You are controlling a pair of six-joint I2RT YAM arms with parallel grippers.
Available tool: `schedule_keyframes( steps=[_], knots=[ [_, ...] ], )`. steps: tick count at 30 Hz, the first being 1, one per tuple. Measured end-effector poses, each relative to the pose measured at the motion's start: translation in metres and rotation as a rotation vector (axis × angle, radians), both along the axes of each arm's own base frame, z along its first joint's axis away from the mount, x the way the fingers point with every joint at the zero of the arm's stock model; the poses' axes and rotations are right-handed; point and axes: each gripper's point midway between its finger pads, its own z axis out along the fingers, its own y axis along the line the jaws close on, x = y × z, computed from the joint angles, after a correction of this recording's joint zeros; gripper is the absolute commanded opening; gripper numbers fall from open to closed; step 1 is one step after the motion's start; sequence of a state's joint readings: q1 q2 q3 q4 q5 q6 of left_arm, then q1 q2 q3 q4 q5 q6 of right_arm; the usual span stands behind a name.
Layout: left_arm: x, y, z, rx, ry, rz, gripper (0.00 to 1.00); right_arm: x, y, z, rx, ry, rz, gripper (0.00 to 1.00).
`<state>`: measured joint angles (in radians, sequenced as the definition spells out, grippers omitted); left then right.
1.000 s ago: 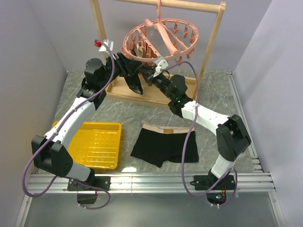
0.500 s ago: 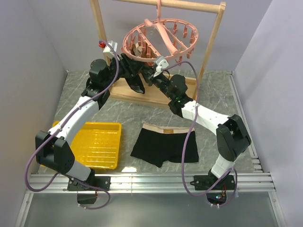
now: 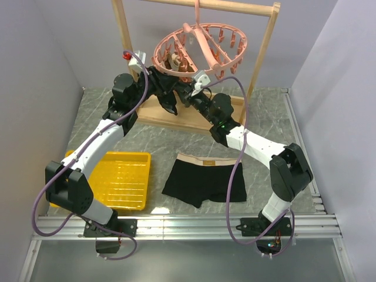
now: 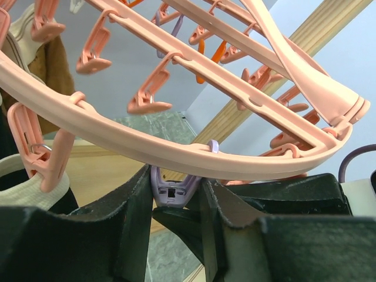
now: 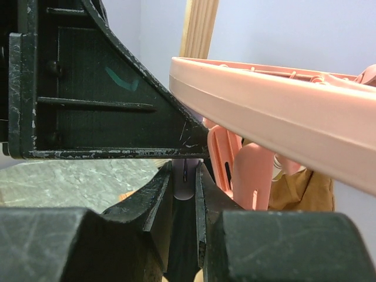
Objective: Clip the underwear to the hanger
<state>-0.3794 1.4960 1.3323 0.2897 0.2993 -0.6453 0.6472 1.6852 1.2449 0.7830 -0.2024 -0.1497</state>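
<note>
The underwear (image 3: 204, 179), black with a tan-pink waistband, lies flat on the table near the front, away from both grippers. The salmon-pink hanger (image 3: 200, 50) hangs from the wooden rack. My left gripper (image 3: 161, 82) is under the ring's near-left rim (image 4: 176, 153), shut on a lilac peg (image 4: 174, 188). My right gripper (image 3: 185, 94) meets it from the right. Its jaws (image 5: 184, 176) stand close on either side of the same peg's tip (image 5: 185, 182). Another dark garment (image 3: 167, 104) with a cream band (image 4: 23, 182) hangs from a pink peg (image 4: 44, 164).
The light wooden rack frame (image 3: 258, 64) stands at the back on a tray-like base (image 3: 153, 114). A yellow tray (image 3: 120, 179) lies at the front left. Grey walls close in both sides.
My left arm has moved slightly right at the hanger's rim, and the ring has shifted slightly. The right arm has barely moved. The underwear has stayed where it was.
</note>
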Motion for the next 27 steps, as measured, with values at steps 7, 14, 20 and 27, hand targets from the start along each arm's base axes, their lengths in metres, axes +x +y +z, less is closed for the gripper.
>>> schedule_keyframes(
  steps=[7,14,20,27],
  knots=[
    [-0.002,-0.0025,-0.0005,-0.01,0.008,-0.013,0.0,-0.0041,-0.0021,-0.0015,-0.012,-0.005,0.002,0.33],
    [-0.002,-0.0025,0.0011,-0.024,-0.001,-0.014,0.01,-0.0006,0.0007,-0.0046,-0.028,0.015,0.002,0.27],
    [-0.0012,-0.0014,0.0004,-0.026,-0.004,-0.012,0.02,0.0015,0.0013,-0.0061,-0.02,0.034,-0.001,0.26],
    [-0.0021,-0.0028,0.0002,-0.026,-0.003,-0.015,0.01,0.0022,0.003,-0.0044,-0.023,0.035,0.001,0.25]
  ],
)
